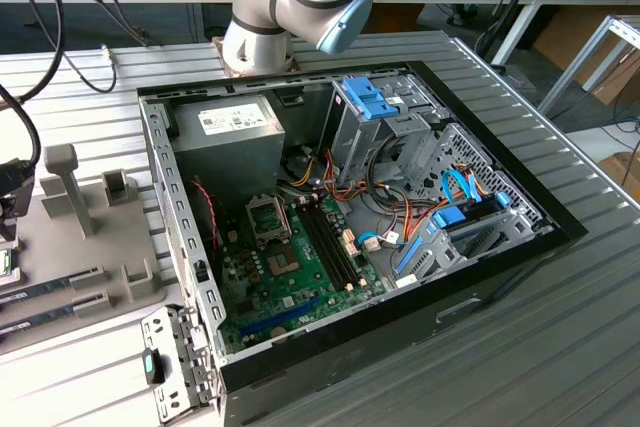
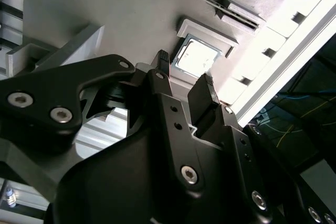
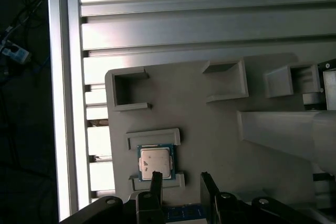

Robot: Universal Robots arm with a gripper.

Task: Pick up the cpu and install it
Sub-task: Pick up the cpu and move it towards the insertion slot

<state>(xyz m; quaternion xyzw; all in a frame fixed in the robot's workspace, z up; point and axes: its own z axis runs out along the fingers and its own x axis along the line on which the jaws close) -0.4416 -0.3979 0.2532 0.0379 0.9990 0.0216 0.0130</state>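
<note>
The cpu [image 3: 155, 162], a small silver-topped square with a thin green rim, lies flat in a recess of the grey fixture plate [image 3: 220, 129], between two low raised ledges. In the second wrist view the cpu [image 2: 195, 56] sits just beyond the black fingertips. My gripper [image 3: 181, 178] hangs above the plate and is open, with nothing between its fingers. One finger [image 3: 156, 178] stands over the cpu's edge and the other lies off to the side, so the opening is offset from the chip [image 2: 184, 72]. The motherboard's socket [image 1: 268, 217] inside the computer case stands uncovered.
The open computer case [image 1: 350, 207] lies on the ribbed aluminium table [image 1: 560, 347], with a power supply [image 1: 230, 137] and drive cages inside. The grey fixture holds upright posts [image 1: 62, 182] and long memory sticks [image 1: 50, 287]. The table's edge rail [image 3: 65, 103] runs close to the fixture.
</note>
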